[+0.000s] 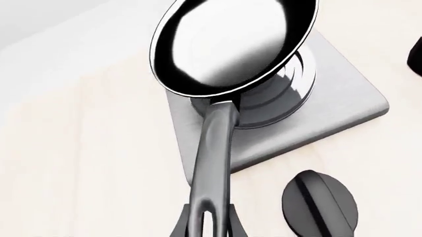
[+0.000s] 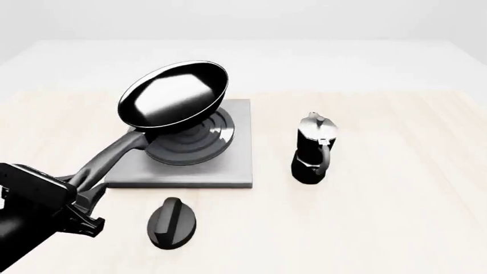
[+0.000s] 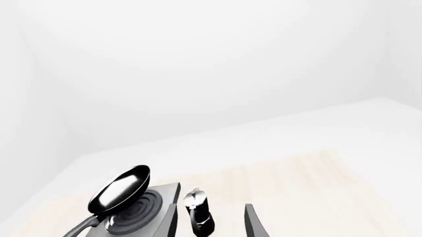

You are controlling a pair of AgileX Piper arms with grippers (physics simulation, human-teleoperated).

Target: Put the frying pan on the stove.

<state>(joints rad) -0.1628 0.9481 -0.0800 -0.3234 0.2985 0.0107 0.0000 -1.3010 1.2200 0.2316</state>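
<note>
A black-and-silver moka pot (image 2: 313,149) is standing upright on the pale wooden table (image 2: 396,217), toward the right side. A small black oval knob (image 2: 171,222) is lying flat on the table nearer the front edge, well apart from the moka pot.

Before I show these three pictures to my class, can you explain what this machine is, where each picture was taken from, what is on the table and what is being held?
These are simulator renders of two robot arms at a table, steered by a person.

The front view looks down from above and behind the arms. The other two come from cameras mounted just behind each gripper.

On the wooden table lie a square grey stove with dark rings, a black-and-silver moka pot to its right and a black oval knob in front.

The left gripper is clamped on the end of the frying pan's handle, holding the frying pan tilted above the stove's rings, not yet set down.

The right gripper is open, empty and raised above the table.
</note>
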